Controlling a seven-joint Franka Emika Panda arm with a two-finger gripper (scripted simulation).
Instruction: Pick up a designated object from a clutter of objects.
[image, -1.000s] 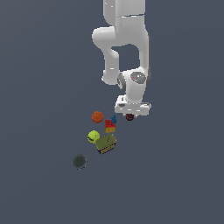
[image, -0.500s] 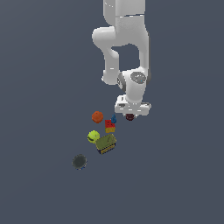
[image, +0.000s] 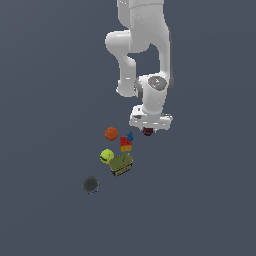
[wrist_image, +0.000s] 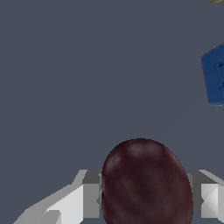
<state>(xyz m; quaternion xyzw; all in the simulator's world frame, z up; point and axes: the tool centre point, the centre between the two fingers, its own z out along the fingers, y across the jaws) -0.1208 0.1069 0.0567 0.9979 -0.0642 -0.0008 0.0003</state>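
the arm and the tool had moved slightly since the earlier frames, while the items of the clutter sat in the same places in the exterior view. the tool hung low over the table (image: 200, 200), just to the exterior view's right of the clutter, and the maroon ball (wrist_image: 146, 183) lay between its two fingers (wrist_image: 72, 201). in the wrist view a finger stood close on each side of the ball, seemingly touching it, so the tool looked clenched on the ball, though contact could not be confirmed for certain.

the ball sat apart from the blue block (wrist_image: 214, 74) and the red-blue-yellow blocks (image: 126, 142). the orange ball (image: 111, 133), the yellow-green ball (image: 106, 156), the olive-green box (image: 121, 164) and the dark disc (image: 90, 185) lay farther off towards the exterior view's left.

to do this step well, the squeeze likely needed to be firm and centred on the ball's widest part, since a round thing could slip out sideways. the lift would best go straight up, slowly, keeping clear of the blue block.
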